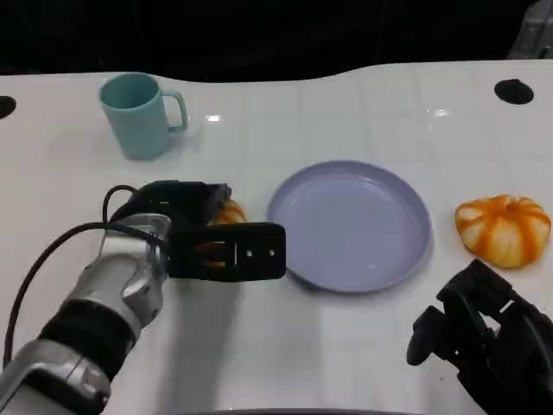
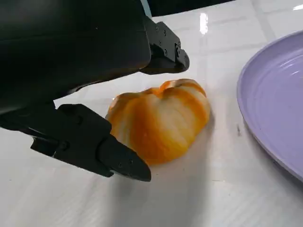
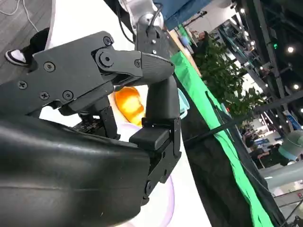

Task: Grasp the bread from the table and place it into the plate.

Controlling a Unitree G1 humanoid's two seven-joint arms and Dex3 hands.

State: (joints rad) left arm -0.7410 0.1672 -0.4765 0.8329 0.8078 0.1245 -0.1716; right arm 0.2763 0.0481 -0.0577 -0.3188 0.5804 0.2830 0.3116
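White glossy table; left hand open around bread; right hand curled empty.

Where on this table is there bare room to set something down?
Free: the plate itself holds nothing; the table behind it, between mug and right bread; the front strip between the hands. Crowded: the left hand around the left bread, beside the plate's rim.
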